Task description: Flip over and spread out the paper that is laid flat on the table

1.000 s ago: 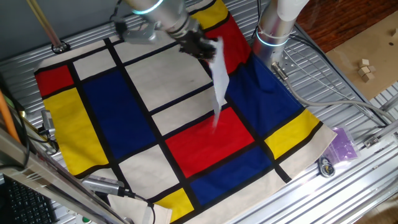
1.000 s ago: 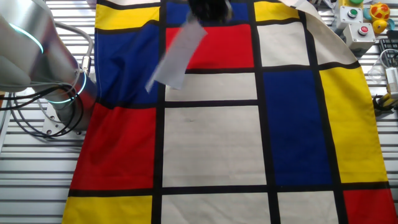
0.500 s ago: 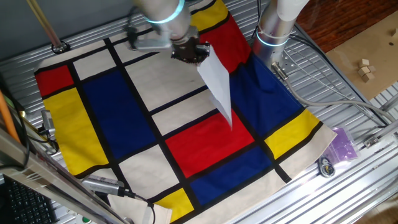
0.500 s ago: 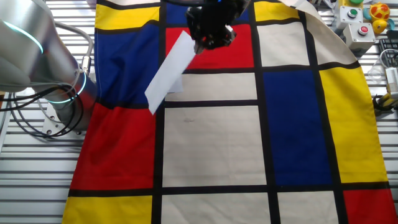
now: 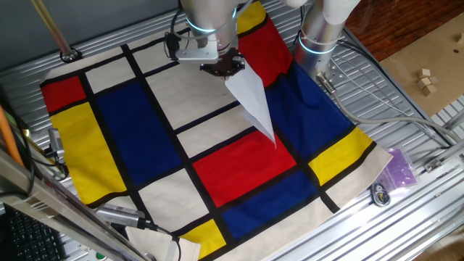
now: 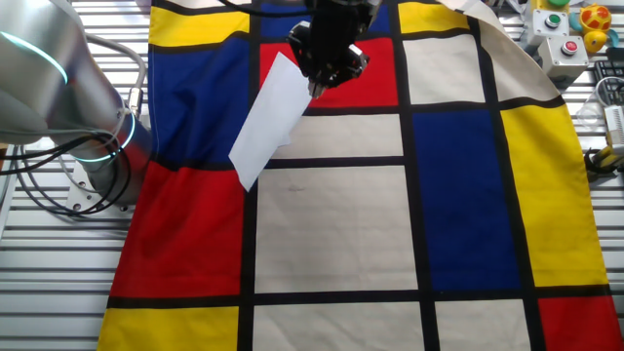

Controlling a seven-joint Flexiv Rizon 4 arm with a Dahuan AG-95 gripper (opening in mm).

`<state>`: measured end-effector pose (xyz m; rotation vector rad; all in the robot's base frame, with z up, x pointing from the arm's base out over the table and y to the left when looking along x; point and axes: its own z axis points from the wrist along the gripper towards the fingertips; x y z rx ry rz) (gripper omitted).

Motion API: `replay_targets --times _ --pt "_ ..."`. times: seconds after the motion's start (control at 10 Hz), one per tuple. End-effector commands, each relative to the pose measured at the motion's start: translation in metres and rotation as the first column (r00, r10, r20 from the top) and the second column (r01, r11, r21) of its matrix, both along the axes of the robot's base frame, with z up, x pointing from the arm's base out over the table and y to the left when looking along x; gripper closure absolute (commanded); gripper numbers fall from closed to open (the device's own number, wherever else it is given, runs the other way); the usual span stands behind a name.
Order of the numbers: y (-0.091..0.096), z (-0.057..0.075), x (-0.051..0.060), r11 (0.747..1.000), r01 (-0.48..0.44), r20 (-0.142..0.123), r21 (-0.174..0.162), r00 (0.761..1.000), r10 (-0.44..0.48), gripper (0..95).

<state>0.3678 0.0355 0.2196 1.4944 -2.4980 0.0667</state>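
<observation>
The paper (image 5: 252, 99) is a thin white sheet that hangs tilted in the air from one corner, above the patchwork cloth. It also shows in the other fixed view (image 6: 270, 119). My gripper (image 5: 223, 67) is shut on the paper's upper corner and holds the sheet off the table (image 5: 406, 109), a ribbed silver surface under the cloth. In the other fixed view the gripper (image 6: 325, 70) is over the red block, with the sheet trailing down to the left over blue and cream blocks. The sheet's lower end is near the cloth; whether it touches is unclear.
The cloth (image 5: 130, 123) of red, blue, yellow and cream blocks covers most of the table. The arm's silver base (image 5: 319, 36) stands at the cloth's far edge, with cables. A purple bag (image 5: 400, 168) and a round metal piece (image 5: 380, 193) lie beside it. Button boxes (image 6: 565, 29) sit at one corner.
My gripper has moved across the cloth with the paper in it. The sheet has swung from hanging nearly edge-on to a broader tilt, its free end lower and trailing.
</observation>
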Motion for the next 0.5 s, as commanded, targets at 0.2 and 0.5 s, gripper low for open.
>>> replay_targets --times 0.2,0.5 --pt "0.0015 0.0002 0.0007 1.0 0.012 -0.019 0.017 1.0 -0.012 95.0" --pt "0.0015 0.0002 0.0007 1.0 0.012 -0.02 0.022 1.0 -0.011 95.0"
